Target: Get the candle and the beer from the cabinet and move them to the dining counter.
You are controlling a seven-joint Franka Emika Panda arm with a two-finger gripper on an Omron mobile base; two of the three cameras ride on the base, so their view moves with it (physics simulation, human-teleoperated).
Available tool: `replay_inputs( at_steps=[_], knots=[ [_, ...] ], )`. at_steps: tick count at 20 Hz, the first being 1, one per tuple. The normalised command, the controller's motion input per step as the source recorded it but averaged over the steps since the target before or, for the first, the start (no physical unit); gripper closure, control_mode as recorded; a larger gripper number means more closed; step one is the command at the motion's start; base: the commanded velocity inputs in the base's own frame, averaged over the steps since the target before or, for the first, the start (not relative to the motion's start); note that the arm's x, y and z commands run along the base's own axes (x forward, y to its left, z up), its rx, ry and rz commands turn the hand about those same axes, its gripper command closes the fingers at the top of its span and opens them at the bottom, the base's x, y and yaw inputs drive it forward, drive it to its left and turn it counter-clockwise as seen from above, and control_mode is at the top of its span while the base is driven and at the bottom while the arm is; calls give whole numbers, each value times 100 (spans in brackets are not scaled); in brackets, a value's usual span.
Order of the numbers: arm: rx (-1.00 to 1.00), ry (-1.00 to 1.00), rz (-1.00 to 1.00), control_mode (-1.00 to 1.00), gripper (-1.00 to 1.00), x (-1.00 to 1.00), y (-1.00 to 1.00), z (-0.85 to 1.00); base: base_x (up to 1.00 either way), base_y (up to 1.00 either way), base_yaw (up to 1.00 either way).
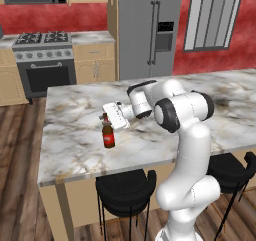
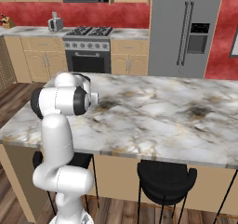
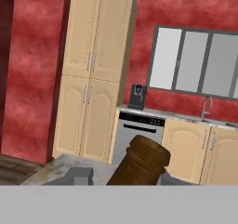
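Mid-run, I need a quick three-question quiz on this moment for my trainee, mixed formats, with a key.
1. True or false: the beer stands upright on the dining counter.
2. The gripper is at the bottle's: A) base B) neck C) label.
3. Fill in: in the left base view, the seats tucked under the counter's near edge are black ____.

Key: 1 true. 2 B, the bottle top sits between the fingertips in the hand view. 3 stools.
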Motion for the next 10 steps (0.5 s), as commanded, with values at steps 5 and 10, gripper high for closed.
replay_inputs(
  at_steps=[5,10],
  knots=[
    [0,0,0,-100,100,-5,0,-3,0,0,0],
    [0,0,0,-100,100,-23,0,-17,0,0,0]
  ],
)
